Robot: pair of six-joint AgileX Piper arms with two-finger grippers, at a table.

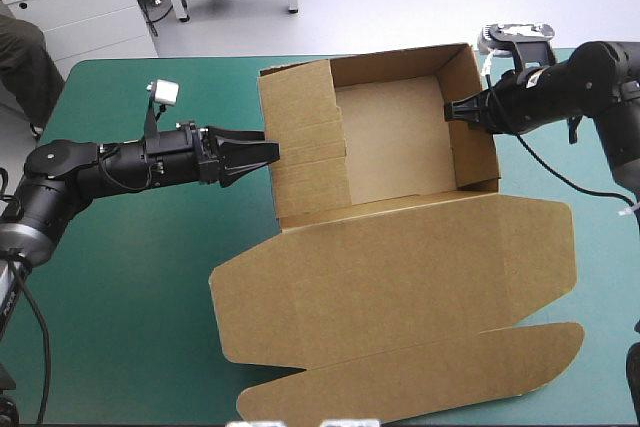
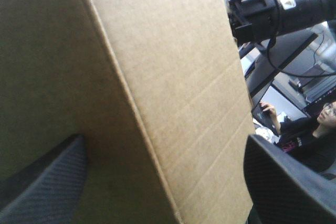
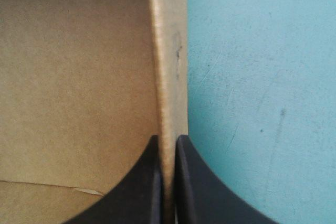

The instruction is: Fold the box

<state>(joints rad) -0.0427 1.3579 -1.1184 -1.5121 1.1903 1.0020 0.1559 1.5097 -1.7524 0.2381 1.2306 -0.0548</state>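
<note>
Item under inspection: one brown box [image 1: 400, 267], held up above the teal-green cover [image 1: 130, 277] as an open tray with its lid laid flat.

Position, high view: the tray part sits toward 12 o'clock of the table's middle. The lid runs from the tray's near side toward 6 o'clock. A long rounded flap forms the lid's outermost edge near the table's near edge.

Count: one box, two grippers, two black fingers on each.

Left gripper [image 1: 268, 152]: it comes in level from 9 o'clock, its tips at the outer face of the tray's 9 o'clock wall. In the left wrist view the fingers [image 2: 47, 182] stand wide apart. A folded corner of the box [image 2: 173, 77] fills the space between and ahead of them. This gripper [image 2: 164, 140] is not closed on anything. Contact with the board cannot be confirmed from that view.

Right gripper [image 1: 452, 112]: it reaches in from 3 o'clock onto the tray's 3 o'clock wall. In the right wrist view the gripper [image 3: 168, 145] has its two fingers all but together, with the wall's top edge pinched between them. One finger lies on the inner side over the box [image 3: 79, 77], the other on the outer side over the cover [image 3: 262, 77]. The wall stands upright.

The right gripper [image 2: 236, 22] also shows in the left wrist view, beyond the box's far side.
</note>
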